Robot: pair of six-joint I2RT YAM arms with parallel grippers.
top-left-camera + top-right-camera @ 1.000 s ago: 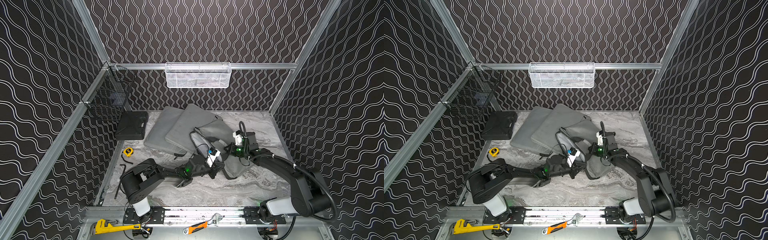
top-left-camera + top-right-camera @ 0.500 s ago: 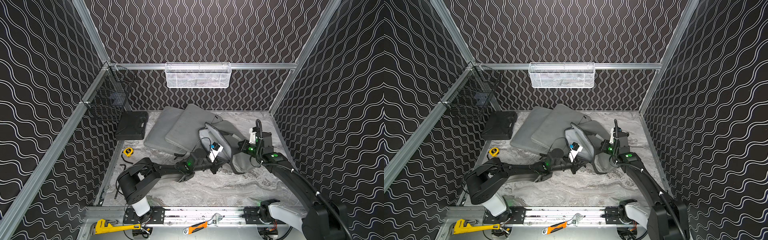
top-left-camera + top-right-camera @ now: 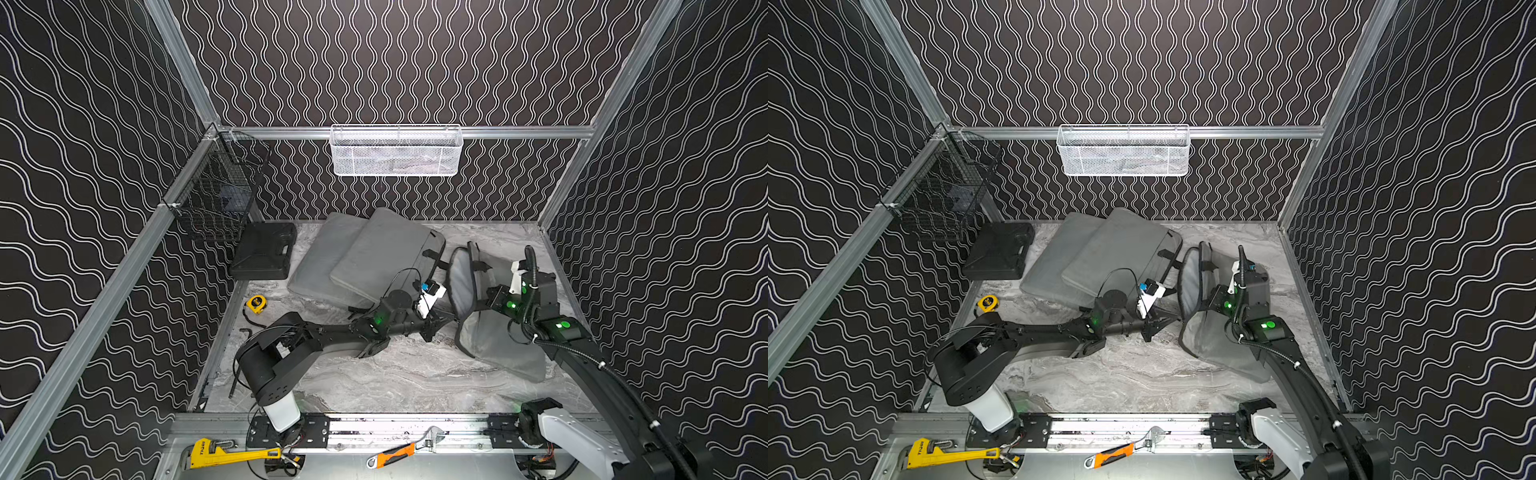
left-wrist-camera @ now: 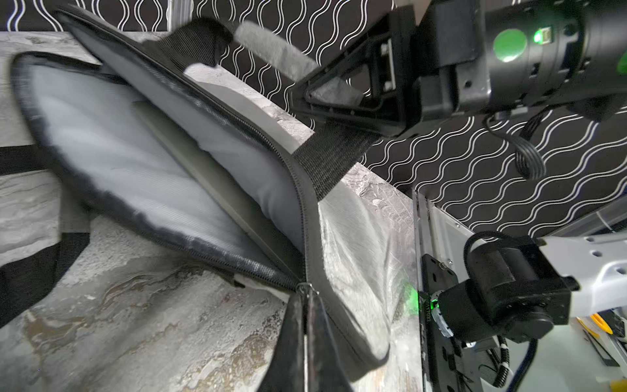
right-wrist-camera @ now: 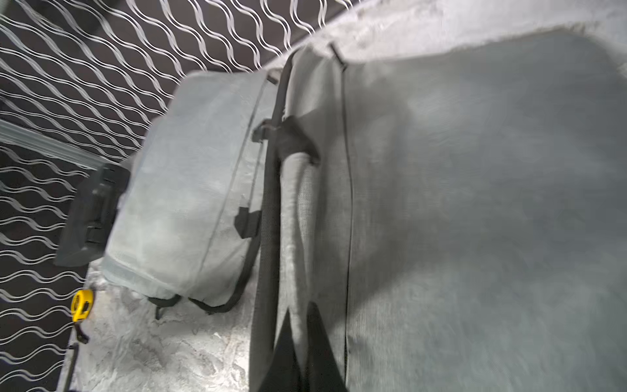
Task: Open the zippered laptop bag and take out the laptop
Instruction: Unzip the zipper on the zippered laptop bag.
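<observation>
The grey laptop bag (image 3: pixel 498 353) (image 3: pixel 1217 345) lies at the right of the table, its mouth gaping toward the left arm. In the left wrist view the pale lining (image 4: pixel 112 146) shows, with the dark edge of the laptop (image 4: pixel 217 183) inside. My left gripper (image 4: pixel 307 295) (image 3: pixel 446 324) (image 3: pixel 1165 323) is shut on the metal zipper pull (image 4: pixel 305 288) at the end of the opened zip. My right gripper (image 5: pixel 300 314) (image 3: pixel 484 297) (image 3: pixel 1209 298) is shut on the bag's padded grey handle (image 5: pixel 295 190), holding the upper side raised.
Two more grey sleeves (image 3: pixel 374 257) lie stacked behind, with a black case (image 3: pixel 264 255) and a yellow tape measure (image 3: pixel 255 303) to their left. A black wire basket (image 3: pixel 216 199) and a white mesh basket (image 3: pixel 395 151) hang on the walls. Wrenches (image 3: pixel 226 453) lie on the front rail.
The right gripper has pulled the handle rightward, dragging the bag that way and spreading its mouth wide. The left arm has risen a little with the zipper pull.
</observation>
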